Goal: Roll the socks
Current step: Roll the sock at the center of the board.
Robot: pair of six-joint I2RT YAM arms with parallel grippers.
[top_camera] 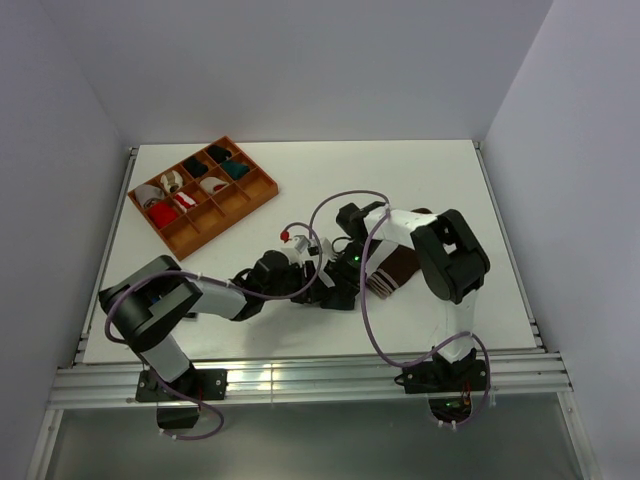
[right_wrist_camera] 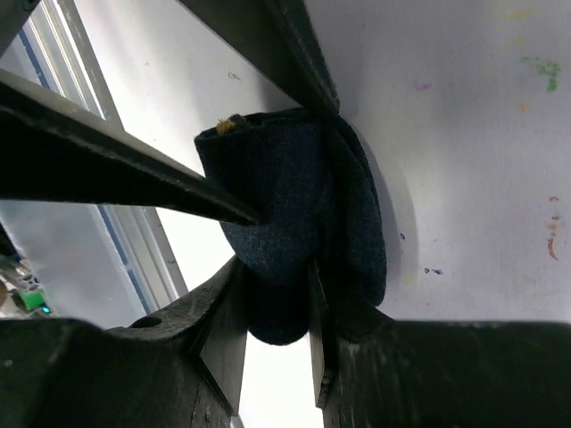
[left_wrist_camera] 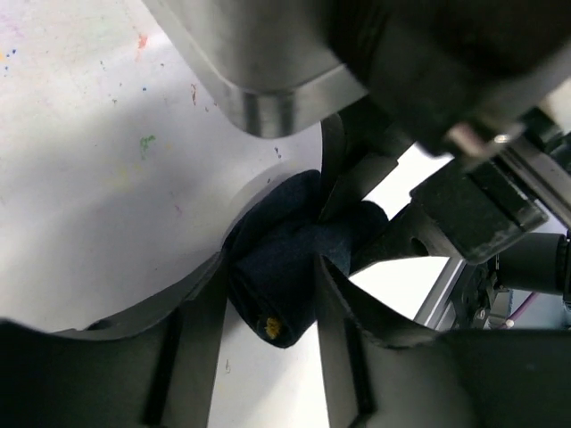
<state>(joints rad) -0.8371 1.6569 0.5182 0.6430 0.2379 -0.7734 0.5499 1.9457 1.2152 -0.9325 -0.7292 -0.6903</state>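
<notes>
Orange tray (top_camera: 228, 222): is sitting at the far left of the table (top_camera: 400, 180), its compartments holding small bundles (top_camera: 212, 185) in red, white, teal and black.

Left arm (top_camera: 215, 295): is reaching from its base at the near left edge towards the middle of the table, lying low over the surface.

Left gripper (left_wrist_camera: 278, 267): is closing in on the navy sock from both sides. Its fingers (left_wrist_camera: 201, 312) are touching the fabric, with the bundle between them but not yet clamped.

Navy sock (left_wrist_camera: 277, 294): is sitting bunched into a tight, rounded roll near the middle of the table, gripped by the right tool only. A small tan fleck is showing at its near end in the left wrist view. In the overhead view it is almost wholly hidden under the two wrists.

Right gripper (right_wrist_camera: 275, 285): is pinching the lower end of the navy sock (right_wrist_camera: 294, 196), its fingers (right_wrist_camera: 223, 330) closed against the cloth. The left tool's fingers are crossing in from the upper left.

Brown sock (top_camera: 397, 265): is lying flat on the table just beside the right gripper, its pale-striped cuff turned towards the near side.

Right arm (top_camera: 450, 260): is bending over the brown sock and partly covering it.
</notes>
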